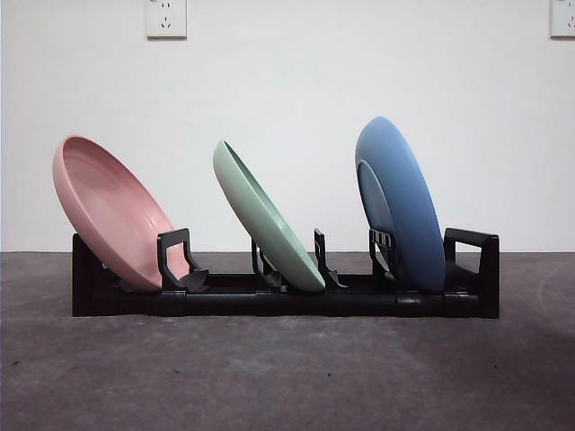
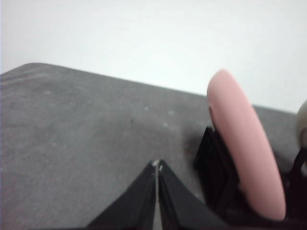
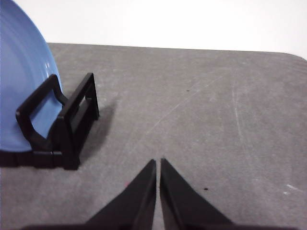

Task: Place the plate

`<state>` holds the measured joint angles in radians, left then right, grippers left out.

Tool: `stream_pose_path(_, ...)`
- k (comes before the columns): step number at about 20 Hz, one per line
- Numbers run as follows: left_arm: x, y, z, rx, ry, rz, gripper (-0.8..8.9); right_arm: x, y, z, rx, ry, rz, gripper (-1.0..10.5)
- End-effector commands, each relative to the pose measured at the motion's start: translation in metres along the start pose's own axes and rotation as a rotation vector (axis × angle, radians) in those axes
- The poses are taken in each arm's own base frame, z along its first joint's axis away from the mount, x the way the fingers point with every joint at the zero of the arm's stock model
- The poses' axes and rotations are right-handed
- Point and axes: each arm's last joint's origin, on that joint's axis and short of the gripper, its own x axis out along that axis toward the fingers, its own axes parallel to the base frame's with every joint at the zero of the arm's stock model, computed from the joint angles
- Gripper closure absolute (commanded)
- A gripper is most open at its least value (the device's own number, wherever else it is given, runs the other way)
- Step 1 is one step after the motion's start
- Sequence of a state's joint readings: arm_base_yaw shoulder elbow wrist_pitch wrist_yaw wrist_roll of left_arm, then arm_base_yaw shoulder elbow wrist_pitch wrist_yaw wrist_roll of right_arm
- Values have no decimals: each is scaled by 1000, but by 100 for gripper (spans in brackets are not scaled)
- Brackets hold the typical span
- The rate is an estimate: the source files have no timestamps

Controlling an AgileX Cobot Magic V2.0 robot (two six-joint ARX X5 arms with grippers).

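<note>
Standing in a black rack [image 1: 286,301] on the grey table [image 1: 287,377], three plates lean the same way, each tilted in its own slot. Pink plate [image 1: 112,211] sits at one end, green plate [image 1: 268,218] in the middle slot, blue plate [image 1: 401,203] at the other end, just beside the rack's end bracket [image 1: 473,256]. All three rest on their lower rims inside the rack, apart from one another, none touching a neighbour. White wall behind, with two sockets high up, one [image 1: 166,17] above the pink plate side and one [image 1: 562,17] at the far corner.

Left end effector [image 2: 158,166] hangs over bare table near the pink plate [image 2: 245,148] end of the rack [image 2: 216,172]; jaws pressed together tip to tip, gripping nothing. A sliver of the green plate [image 2: 302,122] shows at the frame edge in the left wrist view.

Right end effector [image 3: 158,163] is over bare table beside the blue plate [image 3: 24,91] end, near the rack's end bracket [image 3: 72,120]; jaws closed with only a hairline gap, nothing held between them. Neither arm shows in the front view. Neither end effector touches plate or rack.
</note>
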<state>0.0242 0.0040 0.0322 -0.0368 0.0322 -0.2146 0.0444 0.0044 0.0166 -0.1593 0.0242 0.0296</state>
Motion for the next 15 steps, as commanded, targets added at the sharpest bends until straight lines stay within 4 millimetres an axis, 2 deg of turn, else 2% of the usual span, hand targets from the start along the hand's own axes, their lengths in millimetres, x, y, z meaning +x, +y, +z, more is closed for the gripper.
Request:
stream_pose_path(1,1,1,-2,-98,-20,-6,806,0,0,2,119,-34,8,935)
stream_pose_path(6,0,-2,11,-222,-156,-54,806,-1,1,18,275,-189,50,935)
stream_pose_path(11,-7,-7,33,-260,-380,-141,806,-10,4,43,260,-443,175,935)
stream_pose_path(15,-14,-11,51,-255,-474,-176,806,-23,4,65,250,-621,205,935)
